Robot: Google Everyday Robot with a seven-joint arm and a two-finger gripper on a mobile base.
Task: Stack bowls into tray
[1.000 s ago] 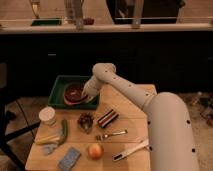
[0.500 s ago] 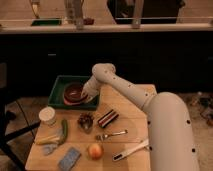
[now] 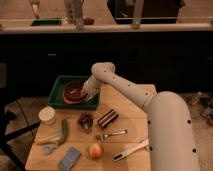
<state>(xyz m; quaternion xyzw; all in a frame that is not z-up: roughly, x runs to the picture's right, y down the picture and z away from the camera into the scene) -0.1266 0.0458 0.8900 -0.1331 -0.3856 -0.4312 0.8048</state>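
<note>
The dark green tray (image 3: pixel 57 89) sits at the back left of the wooden table. Inside it a dark maroon-brown bowl (image 3: pixel 74 90) rests in a wider pinkish-red bowl (image 3: pixel 66 98). My gripper (image 3: pixel 86 93) is at the end of the white arm, at the right rim of the stacked bowls, over the tray.
A white cup (image 3: pixel 47 115), a green pepper (image 3: pixel 64 129), a small dark ridged cup (image 3: pixel 86 120), a dark striped bar (image 3: pixel 107 118), a fork (image 3: pixel 112 134), an apple (image 3: pixel 94 150), a blue-grey sponge (image 3: pixel 69 158) and a white utensil (image 3: pixel 131 149) lie on the table. My white arm (image 3: pixel 165 120) spans the right side.
The gripper has stayed at the bowls' right rim in the tray; hardly any motion shows.
</note>
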